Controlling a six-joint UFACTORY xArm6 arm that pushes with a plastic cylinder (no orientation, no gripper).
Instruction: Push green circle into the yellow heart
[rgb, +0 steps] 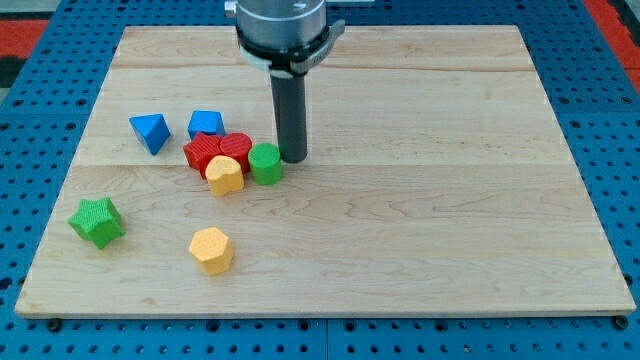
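Observation:
The green circle (266, 164) is a short green cylinder near the board's middle left. The yellow heart (225, 175) lies just to its left, touching or almost touching it. My tip (293, 158) stands right beside the green circle, on its upper right side. The rod rises straight up to the arm's grey head at the view's top.
Two red blocks (217, 150) sit against the yellow heart's top. A blue cube (206, 125) and a blue triangle (150, 132) lie further up left. A green star (98, 221) is at the left. A yellow hexagon (211, 250) lies below. The wooden board (420, 220) rests on blue pegboard.

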